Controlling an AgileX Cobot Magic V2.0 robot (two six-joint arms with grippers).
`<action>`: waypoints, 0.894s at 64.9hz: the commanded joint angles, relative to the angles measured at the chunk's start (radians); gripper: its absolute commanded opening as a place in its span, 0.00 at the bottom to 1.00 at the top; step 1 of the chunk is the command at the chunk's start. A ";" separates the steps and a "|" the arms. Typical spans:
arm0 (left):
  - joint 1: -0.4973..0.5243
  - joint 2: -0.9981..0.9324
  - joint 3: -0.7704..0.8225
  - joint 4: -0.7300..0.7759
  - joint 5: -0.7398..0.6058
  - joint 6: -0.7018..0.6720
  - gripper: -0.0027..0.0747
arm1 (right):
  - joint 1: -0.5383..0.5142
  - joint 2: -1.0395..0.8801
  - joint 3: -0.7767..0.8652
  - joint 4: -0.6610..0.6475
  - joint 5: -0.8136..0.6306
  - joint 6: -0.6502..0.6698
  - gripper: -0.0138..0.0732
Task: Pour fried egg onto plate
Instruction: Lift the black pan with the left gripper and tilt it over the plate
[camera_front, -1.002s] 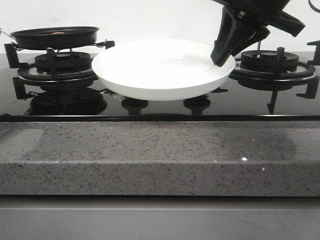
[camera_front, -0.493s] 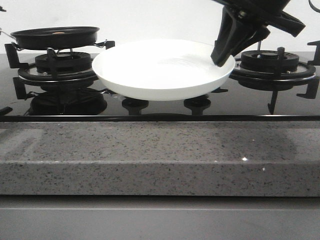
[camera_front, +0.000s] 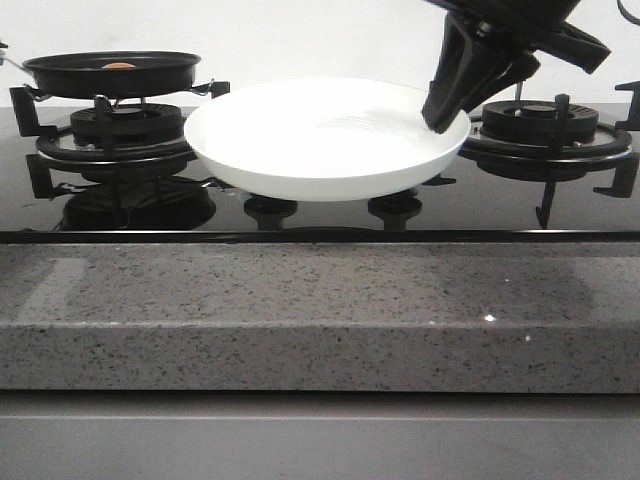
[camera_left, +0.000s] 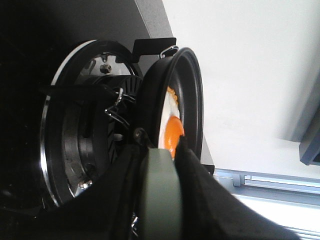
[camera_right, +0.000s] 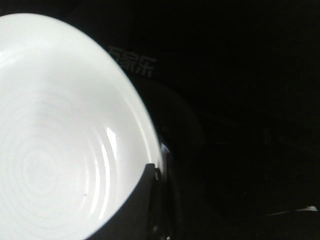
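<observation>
In the front view, the white plate (camera_front: 326, 140) is held above the black glass stovetop (camera_front: 320, 215), between the 2 burners. The right gripper (camera_front: 437, 112) comes down from the upper right and pinches the plate's right rim. On the left, a black frying pan (camera_front: 110, 72) rests level on the left burner (camera_front: 112, 135); a small orange spot, the yolk of the fried egg (camera_front: 119, 66), shows over its rim. The right burner (camera_front: 545, 125) sits behind the gripper. A speckled grey countertop edge (camera_front: 320, 310) fills the foreground.

In the left wrist view, the frying pan (camera_left: 172, 95) is seen edge-on with the fried egg (camera_left: 171, 127) lying inside it, its orange yolk near the handle end. The left gripper (camera_left: 159, 165) is clamped around the pan's grey-green handle (camera_left: 160, 195), dark fingers (camera_left: 192, 175) pressed on both sides. The left burner (camera_left: 85, 145) is right under the pan.

In the right wrist view, the plate (camera_right: 55, 135) fills the frame's bright half, glossy with faint concentric rings. One dark finger (camera_right: 142, 200) of the right gripper overlaps the inside of the rim; the other finger cannot be made out against the dark stovetop (camera_right: 240, 100).
</observation>
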 joint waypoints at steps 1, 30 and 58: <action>-0.003 -0.044 -0.032 -0.097 0.045 -0.004 0.05 | 0.001 -0.044 -0.025 0.032 -0.038 -0.009 0.08; -0.005 -0.177 -0.032 -0.240 0.095 0.130 0.01 | 0.001 -0.044 -0.025 0.032 -0.038 -0.009 0.08; -0.166 -0.447 -0.032 0.014 -0.179 0.190 0.01 | 0.001 -0.044 -0.025 0.032 -0.038 -0.009 0.08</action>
